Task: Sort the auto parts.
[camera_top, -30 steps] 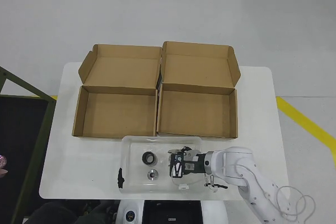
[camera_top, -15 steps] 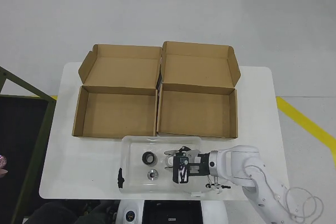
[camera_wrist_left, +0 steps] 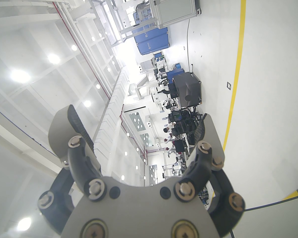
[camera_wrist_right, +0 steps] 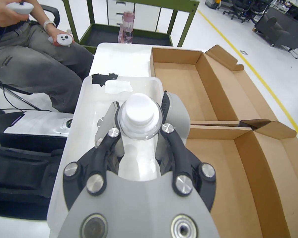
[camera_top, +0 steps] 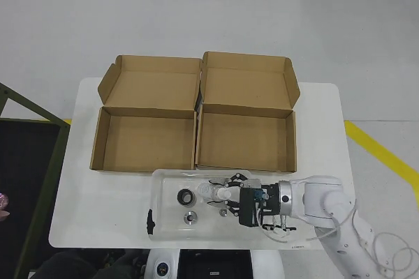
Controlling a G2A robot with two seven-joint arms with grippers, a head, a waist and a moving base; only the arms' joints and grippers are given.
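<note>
– Clear plastic bin (camera_top: 169, 180), near edge of the worktop (camera_top: 77, 209): contents?
– One black ring (camera_top: 186, 197); one silver round part (camera_top: 189, 217), just beside it. Third item: white-capped part (camera_wrist_right: 140, 115) with a clear dome, pinched between the fingers of the right hand (camera_top: 227, 197), within the bin's outline.
– Left hand (camera_wrist_left: 139, 117)?
– Spread wide, pointed into the hall.
– Cartons?
– Cardboard, two: left box (camera_top: 148, 143) and right box (camera_top: 244, 141), lids open, side by side, just behind the bin.
</note>
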